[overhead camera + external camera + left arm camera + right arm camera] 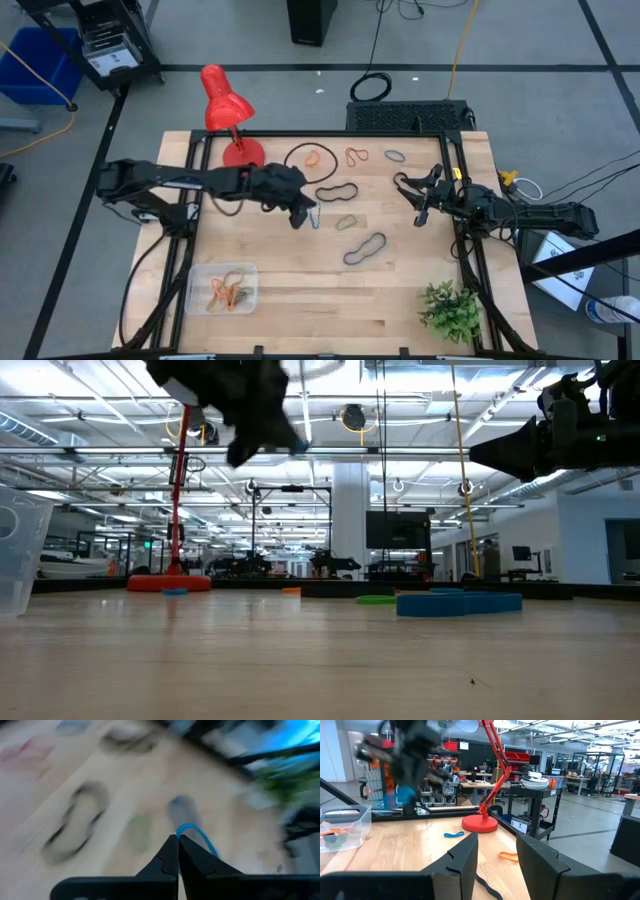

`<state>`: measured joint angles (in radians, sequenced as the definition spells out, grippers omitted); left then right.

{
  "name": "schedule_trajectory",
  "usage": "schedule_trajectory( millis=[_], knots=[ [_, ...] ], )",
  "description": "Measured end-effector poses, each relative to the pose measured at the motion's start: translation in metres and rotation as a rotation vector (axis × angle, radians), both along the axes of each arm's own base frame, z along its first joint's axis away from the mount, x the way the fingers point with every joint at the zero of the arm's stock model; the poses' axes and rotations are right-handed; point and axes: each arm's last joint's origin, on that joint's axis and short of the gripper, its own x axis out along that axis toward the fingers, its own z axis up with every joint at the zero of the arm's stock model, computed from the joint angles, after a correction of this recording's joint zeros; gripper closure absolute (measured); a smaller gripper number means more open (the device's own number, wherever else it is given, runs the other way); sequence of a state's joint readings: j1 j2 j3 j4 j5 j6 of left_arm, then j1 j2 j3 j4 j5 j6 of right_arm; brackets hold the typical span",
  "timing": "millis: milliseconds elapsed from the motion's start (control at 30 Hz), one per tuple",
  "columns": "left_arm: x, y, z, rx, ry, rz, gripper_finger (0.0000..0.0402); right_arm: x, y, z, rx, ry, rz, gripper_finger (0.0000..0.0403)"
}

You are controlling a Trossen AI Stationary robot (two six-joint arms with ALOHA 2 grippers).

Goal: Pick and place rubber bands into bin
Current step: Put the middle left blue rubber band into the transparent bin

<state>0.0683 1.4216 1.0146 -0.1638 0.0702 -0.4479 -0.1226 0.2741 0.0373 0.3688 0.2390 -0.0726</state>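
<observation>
The left gripper (178, 839), lifted above the table, pinches what looks like a blue rubber band (196, 836) between closed fingertips, mid-carry; next it must travel to the clear bin (222, 288) nearer the table's front edge and release, while the right gripper (496, 851) waits, fingers apart.

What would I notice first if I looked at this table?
Probably the bright red lamp at the table's back left corner. Next, the left gripper above the middle, pinching a blue rubber band. Then the other rubber bands scattered behind it and the clear bin at the front left.
</observation>
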Motion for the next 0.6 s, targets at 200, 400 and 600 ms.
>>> schedule_trajectory(
  millis=[200, 400, 600],
  knots=[
    [0.0, -0.032, 0.024, 0.07, -0.195, -0.184, 0.0398, 0.0, 0.0, 0.0, 0.0, 0.002, 0.0, 0.0273],
    [-0.005, -0.063, 0.029, 0.041, -0.229, -0.329, 0.0398, 0.0, 0.0, 0.0, 0.001, 0.004, 0.0, 0.0273],
    [-0.023, -0.099, 0.04, -0.038, -0.237, -0.457, 0.0398, 0.0, 0.0, 0.0, -0.003, 0.006, -0.001, 0.0273]
  ],
)
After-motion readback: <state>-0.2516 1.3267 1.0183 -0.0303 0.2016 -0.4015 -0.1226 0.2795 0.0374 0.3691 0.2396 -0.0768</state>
